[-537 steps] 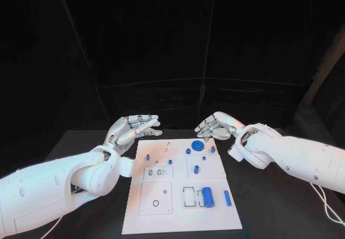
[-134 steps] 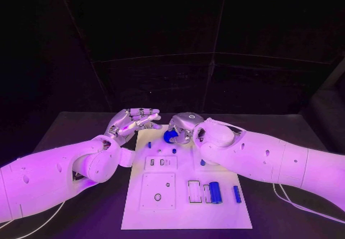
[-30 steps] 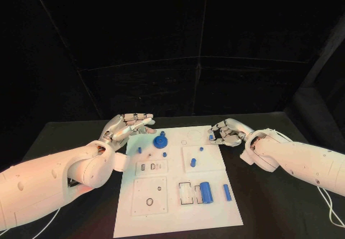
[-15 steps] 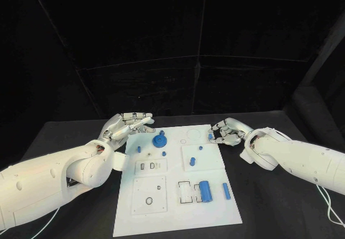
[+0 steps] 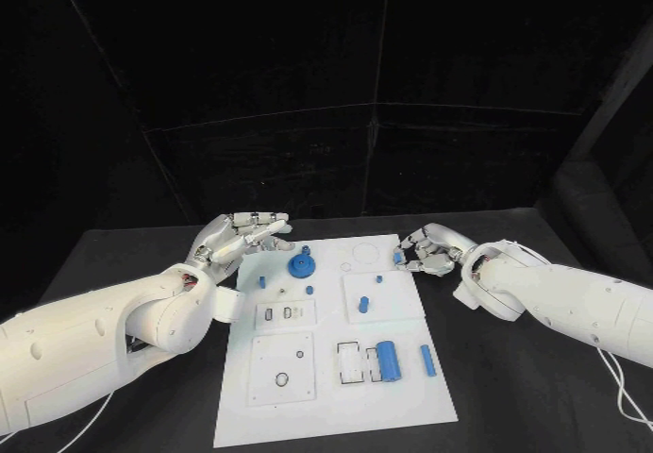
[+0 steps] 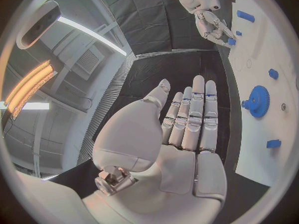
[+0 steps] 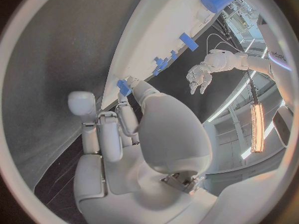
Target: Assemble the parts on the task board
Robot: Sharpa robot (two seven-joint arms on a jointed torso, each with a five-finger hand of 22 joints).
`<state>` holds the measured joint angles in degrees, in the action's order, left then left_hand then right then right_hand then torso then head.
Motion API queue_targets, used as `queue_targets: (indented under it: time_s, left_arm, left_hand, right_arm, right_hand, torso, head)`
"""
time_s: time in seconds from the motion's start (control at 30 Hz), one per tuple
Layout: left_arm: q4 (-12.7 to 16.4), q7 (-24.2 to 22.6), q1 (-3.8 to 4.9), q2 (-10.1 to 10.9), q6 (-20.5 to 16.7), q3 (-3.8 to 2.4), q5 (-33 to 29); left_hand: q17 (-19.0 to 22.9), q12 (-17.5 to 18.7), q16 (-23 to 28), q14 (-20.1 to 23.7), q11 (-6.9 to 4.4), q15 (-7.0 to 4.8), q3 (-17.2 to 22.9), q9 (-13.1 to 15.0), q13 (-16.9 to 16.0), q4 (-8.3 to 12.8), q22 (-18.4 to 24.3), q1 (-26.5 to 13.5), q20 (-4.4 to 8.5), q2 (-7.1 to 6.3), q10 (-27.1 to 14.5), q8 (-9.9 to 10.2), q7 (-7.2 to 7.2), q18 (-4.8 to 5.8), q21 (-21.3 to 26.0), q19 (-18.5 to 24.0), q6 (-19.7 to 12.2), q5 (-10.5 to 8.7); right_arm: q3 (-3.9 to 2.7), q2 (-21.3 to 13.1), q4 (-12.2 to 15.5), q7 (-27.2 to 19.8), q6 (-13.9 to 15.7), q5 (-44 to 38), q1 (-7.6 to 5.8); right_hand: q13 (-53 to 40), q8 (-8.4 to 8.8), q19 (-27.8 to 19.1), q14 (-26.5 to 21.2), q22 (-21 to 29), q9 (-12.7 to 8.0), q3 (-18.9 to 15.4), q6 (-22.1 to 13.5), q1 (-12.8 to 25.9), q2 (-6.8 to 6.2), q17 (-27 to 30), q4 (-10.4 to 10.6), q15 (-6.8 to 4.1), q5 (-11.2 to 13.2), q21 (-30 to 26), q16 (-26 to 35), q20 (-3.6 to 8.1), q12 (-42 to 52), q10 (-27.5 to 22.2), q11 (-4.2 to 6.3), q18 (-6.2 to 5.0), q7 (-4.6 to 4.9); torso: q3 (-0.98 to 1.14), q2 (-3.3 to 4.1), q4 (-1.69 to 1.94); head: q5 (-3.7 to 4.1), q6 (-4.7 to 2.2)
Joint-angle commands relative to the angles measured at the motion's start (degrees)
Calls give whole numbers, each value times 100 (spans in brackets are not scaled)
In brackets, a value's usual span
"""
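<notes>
My right hand (image 5: 425, 249) pinches a small blue peg (image 7: 123, 87) at the white task board's (image 5: 326, 377) far right edge; my right wrist view shows that pinch. My left hand (image 5: 239, 236) is open, holding nothing, beside the blue gear (image 5: 301, 269). The desk (image 5: 530, 396) is black.

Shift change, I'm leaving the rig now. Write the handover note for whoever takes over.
Left hand: open, holding nothing, beside the task board's far left corner.
Right hand: at the board's far right edge, fingertips at a small blue peg; whether it grips the peg cannot be told.
Parts: the blue gear is on the board's far left area. The blue cylinder and blue bar lie at the near right.
Done: the gear looks placed.
Left: probably the peg, cylinder and bar.
</notes>
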<state>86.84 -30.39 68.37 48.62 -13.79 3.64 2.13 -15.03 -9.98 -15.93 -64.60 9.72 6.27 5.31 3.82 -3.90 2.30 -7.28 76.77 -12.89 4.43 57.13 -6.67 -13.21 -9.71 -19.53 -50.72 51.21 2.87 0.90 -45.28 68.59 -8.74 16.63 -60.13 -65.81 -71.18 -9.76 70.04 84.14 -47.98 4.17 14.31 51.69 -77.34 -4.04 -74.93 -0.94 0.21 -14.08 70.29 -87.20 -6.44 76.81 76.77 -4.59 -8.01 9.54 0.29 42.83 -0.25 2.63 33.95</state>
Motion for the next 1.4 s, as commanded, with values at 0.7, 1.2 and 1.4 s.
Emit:
queue_targets:
  time_s: [0.7, 1.2, 1.4]
  left_arm:
    - [4, -26, 5, 15, 86, -1, 6]
    - [16, -23, 5, 32, 78, -1, 6]
    - [7, -23, 6, 45, 60, -1, 6]
  left_hand:
    - [-11, 35, 41, -42, 7, 4, 10, -3, 5, 17, 9, -55, 3, 6, 32, 40, -21, -82, 27, -58, 38, 10]
    - [-11, 35, 41, -42, 7, 4, 10, -3, 5, 17, 9, -55, 3, 6, 32, 40, -21, -82, 27, -58, 38, 10]
    - [-11, 35, 41, -42, 7, 3, 11, -4, 5, 18, 10, -55, 3, 6, 32, 40, -21, -82, 27, -58, 38, 10]
  right_arm:
    - [-4, 66, -32, 24, -12, -36, -4]
    - [-5, 10, 67, 101, 403, -67, -5]
    - [-11, -107, 339, 213, 582, -143, -12]
  right_hand:
    - [-29, -43, 23, 436, -28, -3, 2, 127, 88, 60, -826, -27, -29, 82, 45, 2, 42, 54, 63, 32, 41, -17]
    - [-140, -258, 87, 453, -114, 66, 210, 691, 57, 327, -892, -107, -158, 213, 101, -24, 148, 130, 175, 196, 52, -213]
    - [-169, -293, 111, 459, -152, 87, 290, 779, 16, 390, -918, -164, -195, 307, 122, -34, 185, 145, 206, 234, 60, -254]
  torso:
    - [2, -1, 8]
    - [8, -4, -2]
    - [1, -12, -8]
  head:
    - [-27, 29]
    - [-52, 16]
    - [-34, 13]
